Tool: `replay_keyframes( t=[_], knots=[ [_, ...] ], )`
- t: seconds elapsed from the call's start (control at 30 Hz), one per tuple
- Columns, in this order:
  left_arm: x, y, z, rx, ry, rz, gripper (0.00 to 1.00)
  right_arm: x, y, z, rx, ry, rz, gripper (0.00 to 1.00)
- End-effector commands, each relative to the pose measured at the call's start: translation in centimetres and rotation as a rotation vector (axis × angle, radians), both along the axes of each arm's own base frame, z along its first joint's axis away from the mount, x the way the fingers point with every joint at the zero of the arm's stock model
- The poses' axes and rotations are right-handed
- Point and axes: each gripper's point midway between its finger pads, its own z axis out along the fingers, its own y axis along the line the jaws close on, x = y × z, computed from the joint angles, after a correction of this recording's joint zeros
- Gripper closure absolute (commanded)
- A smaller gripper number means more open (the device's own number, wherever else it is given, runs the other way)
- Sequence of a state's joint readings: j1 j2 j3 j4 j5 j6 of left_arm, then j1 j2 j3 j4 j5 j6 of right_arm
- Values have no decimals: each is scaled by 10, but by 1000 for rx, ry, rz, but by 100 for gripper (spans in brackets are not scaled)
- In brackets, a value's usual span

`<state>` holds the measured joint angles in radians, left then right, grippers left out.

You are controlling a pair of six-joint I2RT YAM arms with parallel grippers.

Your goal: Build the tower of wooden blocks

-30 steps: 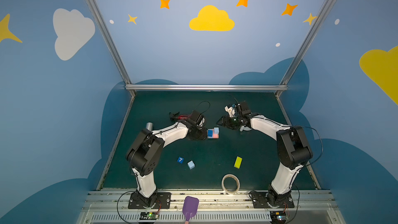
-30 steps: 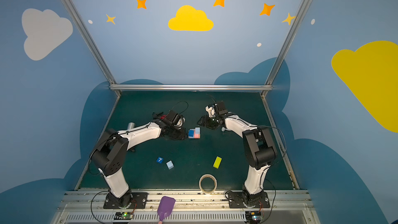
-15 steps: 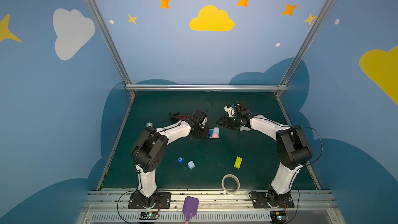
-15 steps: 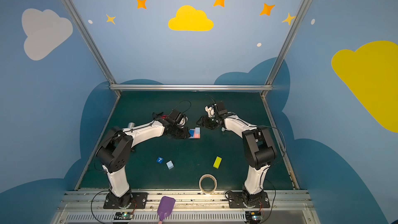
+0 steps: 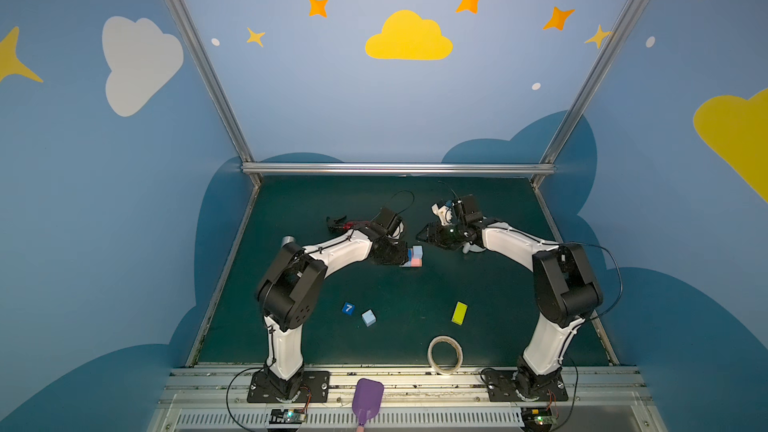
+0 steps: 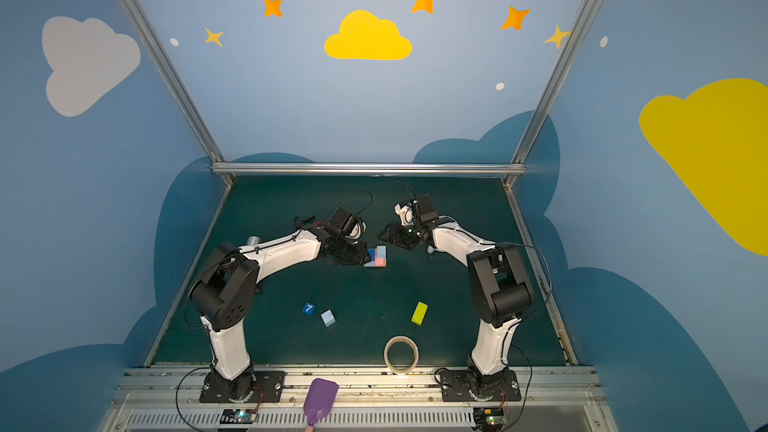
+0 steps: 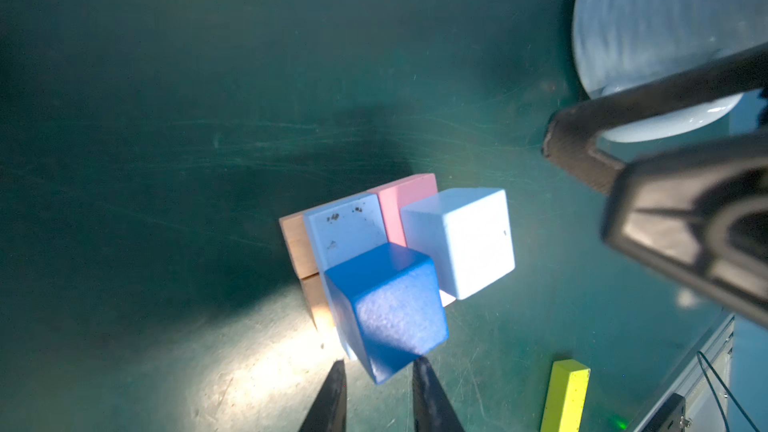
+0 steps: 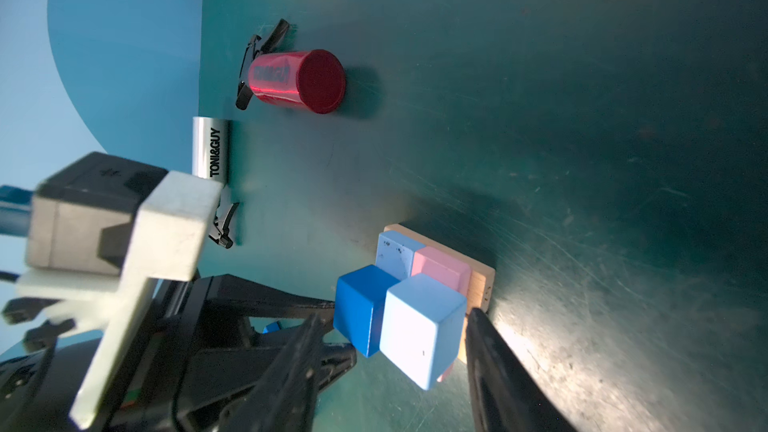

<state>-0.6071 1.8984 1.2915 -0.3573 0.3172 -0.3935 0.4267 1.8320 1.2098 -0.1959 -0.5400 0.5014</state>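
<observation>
Dark blue cube (image 7: 386,309) sits right at left gripper (image 7: 379,363) tips; jaws narrow, I can't tell if gripping. Right gripper (image 8: 395,315) spread wide, pale blue cube (image 8: 419,326) just ahead of its tips.

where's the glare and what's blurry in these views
left wrist view: bright glare patch on the mat, pale round object blurred; right wrist view: near camera housing soft, dark blue cube sharp; both top views: evenly lit, sharp
</observation>
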Motion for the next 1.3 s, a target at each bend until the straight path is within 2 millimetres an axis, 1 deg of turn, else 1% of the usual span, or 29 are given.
replay_keyframes(
  t=[0.0, 0.13, 0.23, 0.43, 0.6, 0.8, 0.9, 1.13, 1.27],
  knots=[
    [0, -1, -5, 18, 14, -8, 72, -5, 4, -6, 9, 16, 12, 47],
    [0, 0, -5, 22, 19, -9, 72, -6, 5, -8, 8, 20, 15, 48],
    [-1, 1, 0, 25, 11, -13, 71, -7, 6, -8, 7, 20, 17, 48],
    [-4, 4, 16, 26, -21, -18, 64, -8, 6, -10, 4, 28, 13, 48],
    [-6, 8, 34, 27, -58, -18, 62, -10, 6, -11, 0, 33, 10, 47],
    [-1, 19, 51, 2, -74, 61, 60, -13, 5, -12, -6, 38, 8, 48],
    [3, 17, 50, -39, -29, 86, 60, -15, 6, -14, -7, 40, 7, 49],
    [11, 14, 29, -62, 59, 126, 64, -16, 6, -19, -13, 52, 5, 52],
    [14, 9, 26, -89, 71, 129, 66, -16, 7, -20, -10, 52, 4, 53]
  ],
)
